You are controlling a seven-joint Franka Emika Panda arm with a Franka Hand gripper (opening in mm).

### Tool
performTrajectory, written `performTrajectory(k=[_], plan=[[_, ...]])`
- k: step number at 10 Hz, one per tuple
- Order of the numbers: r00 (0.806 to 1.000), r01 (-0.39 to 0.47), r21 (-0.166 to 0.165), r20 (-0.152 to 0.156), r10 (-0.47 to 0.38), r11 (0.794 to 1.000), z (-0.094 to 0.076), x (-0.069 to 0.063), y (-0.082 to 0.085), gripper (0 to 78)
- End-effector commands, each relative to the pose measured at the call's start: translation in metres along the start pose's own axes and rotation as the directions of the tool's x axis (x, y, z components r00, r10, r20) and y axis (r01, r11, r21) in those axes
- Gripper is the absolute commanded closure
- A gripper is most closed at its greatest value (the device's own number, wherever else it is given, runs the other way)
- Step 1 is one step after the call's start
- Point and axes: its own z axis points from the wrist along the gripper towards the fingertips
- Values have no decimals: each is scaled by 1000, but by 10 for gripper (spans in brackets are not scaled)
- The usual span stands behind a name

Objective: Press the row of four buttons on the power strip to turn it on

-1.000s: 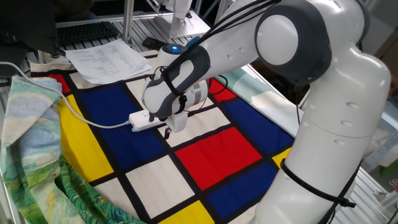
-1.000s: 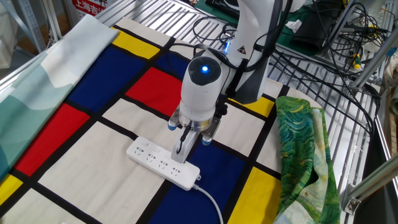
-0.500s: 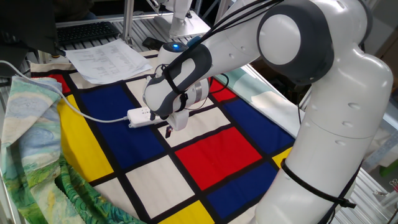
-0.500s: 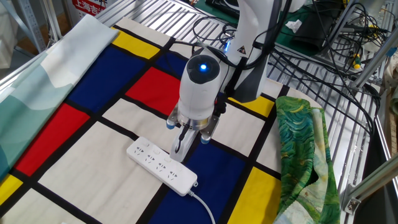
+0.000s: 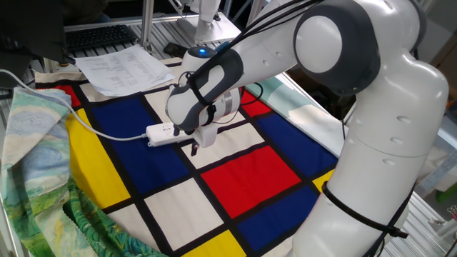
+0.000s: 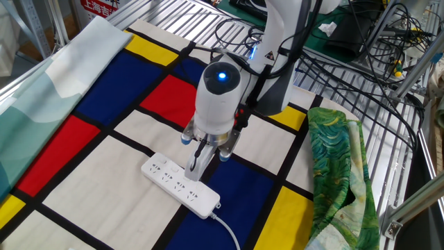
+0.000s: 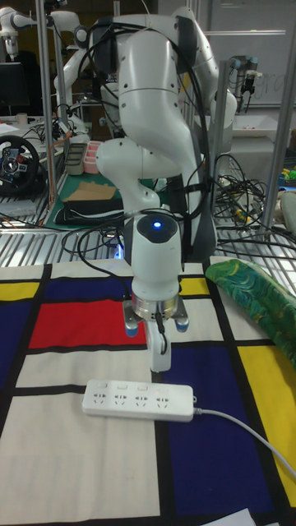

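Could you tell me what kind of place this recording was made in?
Most likely a robotics lab: a second robot arm stands in the background, a steering-wheel controller sits on a bench, and loose cables run over metal racking around the cloth-covered table.

A metal-slatted table (image 6: 208, 28) is covered by a cloth of red, blue, yellow and white blocks (image 6: 97, 90). A green patterned fabric (image 6: 336, 160) is draped at 3 o'clock. Tangled black cables (image 6: 361, 42) are seen at 1 o'clock.
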Motion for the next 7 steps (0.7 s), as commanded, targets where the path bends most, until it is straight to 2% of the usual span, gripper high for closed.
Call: performTrajectory(k=[1, 5, 7], plan=[[1000, -17, 7, -5, 17, 1000, -2, -10, 5, 2], [999, -40, 10, -6, 40, 999, -2, -13, 7, 2], [997, -77, 13, -7, 77, 997, -1, -14, 7, 2]])
